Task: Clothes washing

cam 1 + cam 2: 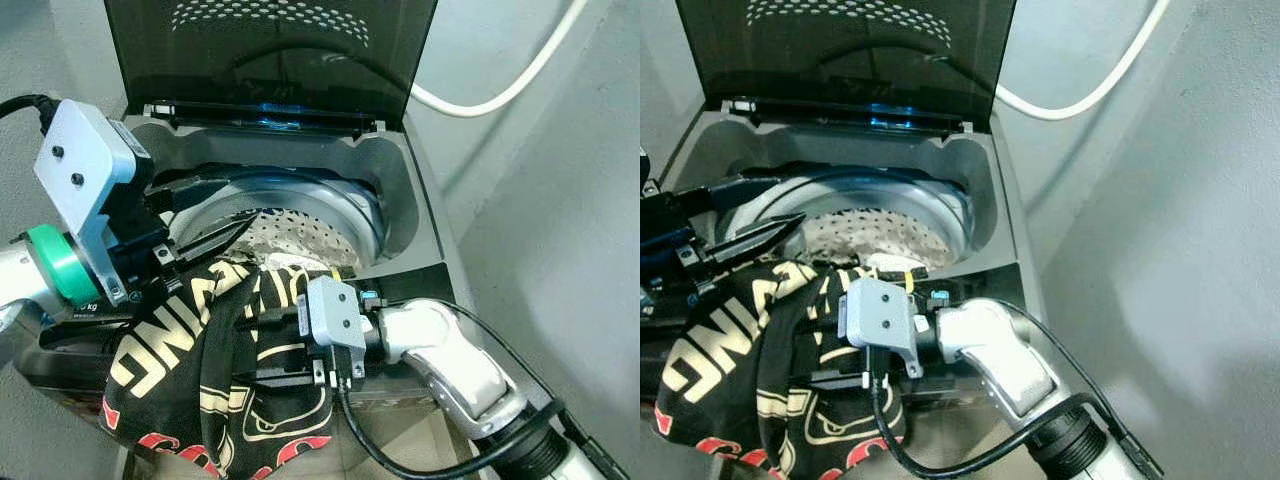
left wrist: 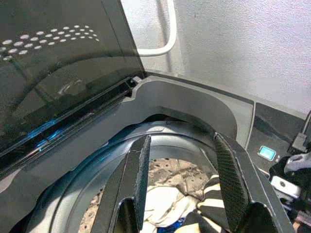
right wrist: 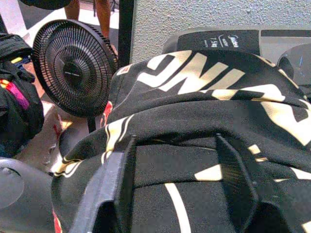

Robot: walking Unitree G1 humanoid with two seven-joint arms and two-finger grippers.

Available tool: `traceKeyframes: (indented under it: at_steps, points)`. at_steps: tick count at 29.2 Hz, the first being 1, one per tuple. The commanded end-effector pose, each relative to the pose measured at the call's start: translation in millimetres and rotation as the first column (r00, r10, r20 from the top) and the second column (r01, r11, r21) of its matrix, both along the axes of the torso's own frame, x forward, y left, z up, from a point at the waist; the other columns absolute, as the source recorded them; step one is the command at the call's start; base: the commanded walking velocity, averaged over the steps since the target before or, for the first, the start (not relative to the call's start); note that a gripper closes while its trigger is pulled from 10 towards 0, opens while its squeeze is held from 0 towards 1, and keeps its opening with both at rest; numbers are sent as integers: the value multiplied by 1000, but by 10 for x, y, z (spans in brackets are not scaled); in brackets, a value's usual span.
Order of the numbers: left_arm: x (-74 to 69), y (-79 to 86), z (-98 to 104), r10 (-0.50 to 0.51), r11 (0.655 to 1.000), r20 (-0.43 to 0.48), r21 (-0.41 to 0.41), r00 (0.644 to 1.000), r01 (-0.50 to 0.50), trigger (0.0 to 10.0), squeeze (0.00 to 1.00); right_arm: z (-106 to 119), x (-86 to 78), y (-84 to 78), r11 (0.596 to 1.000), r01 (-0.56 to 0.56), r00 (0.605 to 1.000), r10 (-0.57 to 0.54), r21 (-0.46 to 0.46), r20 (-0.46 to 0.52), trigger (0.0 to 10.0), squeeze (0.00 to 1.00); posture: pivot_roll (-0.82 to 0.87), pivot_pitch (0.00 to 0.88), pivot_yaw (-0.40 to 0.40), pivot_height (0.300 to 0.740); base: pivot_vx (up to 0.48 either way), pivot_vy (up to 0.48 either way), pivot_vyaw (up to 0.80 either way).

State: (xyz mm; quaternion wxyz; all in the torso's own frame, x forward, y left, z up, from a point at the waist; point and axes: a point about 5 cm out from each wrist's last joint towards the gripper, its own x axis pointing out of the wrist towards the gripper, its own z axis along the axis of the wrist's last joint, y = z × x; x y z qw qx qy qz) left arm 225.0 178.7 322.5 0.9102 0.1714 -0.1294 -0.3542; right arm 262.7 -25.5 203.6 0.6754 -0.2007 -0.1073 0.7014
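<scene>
A black garment (image 1: 190,360) with cream lettering and red marks hangs over the front rim of the open top-loading washer (image 1: 400,170). My right gripper (image 1: 265,345) sits at that front rim, open, with its fingers spread against the garment's folds (image 3: 194,92); I cannot tell if they touch it. My left gripper (image 1: 240,205) hovers open over the left side of the perforated drum (image 1: 300,230), holding nothing. Pale clothes (image 2: 160,204) lie inside the drum below its fingers (image 2: 141,170).
The dark washer lid (image 1: 270,50) stands upright at the back. A white hose (image 1: 500,95) runs along the grey wall on the right. A black floor fan (image 3: 75,68), a dark bag (image 3: 17,97) and a person's legs (image 3: 102,14) are beside the washer.
</scene>
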Motion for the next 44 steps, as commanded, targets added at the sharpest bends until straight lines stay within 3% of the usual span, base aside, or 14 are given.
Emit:
traceKeyframes:
  at_steps: [1,4,5,13,14,24,41,44]
  points:
    - [-16,-37,-9,-19,1000,-10,11,1000,19,10000,0,-15,-24,41,1000,-7,1000,7,-18,10,10000,1000,252,100,-21,740,0,0,0]
    - [-9,-38,-6,-21,1000,-13,8,1000,21,10000,0,-52,-22,84,998,-11,998,14,-56,56,10000,1000,250,101,-19,740,0,0,0]
    - [-7,-38,-4,-20,1000,-13,7,1000,20,10000,0,-74,-13,96,997,-11,997,17,-78,80,10000,0,250,103,-19,740,0,0,0]
    - [-11,-39,0,-13,1000,-18,1,1000,13,10000,0,-81,57,129,996,32,992,-21,-85,122,10000,0,253,106,-24,740,0,0,0]
    - [-12,-38,1,-11,1000,-19,-1,1000,11,10000,0,-68,72,136,996,44,992,-35,-74,124,0,0,255,107,-25,740,0,0,0]
    - [-10,-34,-5,-6,1000,-25,-7,1000,6,10000,0,37,168,168,992,122,981,-124,20,152,0,0,255,107,-25,740,0,0,0]
    - [3,-36,-4,-7,1000,-32,-14,999,6,10000,0,97,231,174,984,161,973,-172,80,155,0,0,253,110,-20,740,0,0,0]
    - [5,-39,-11,-6,1000,-34,-15,999,5,10000,0,168,301,173,966,217,960,-237,141,148,0,0,254,107,-23,740,0,0,0]
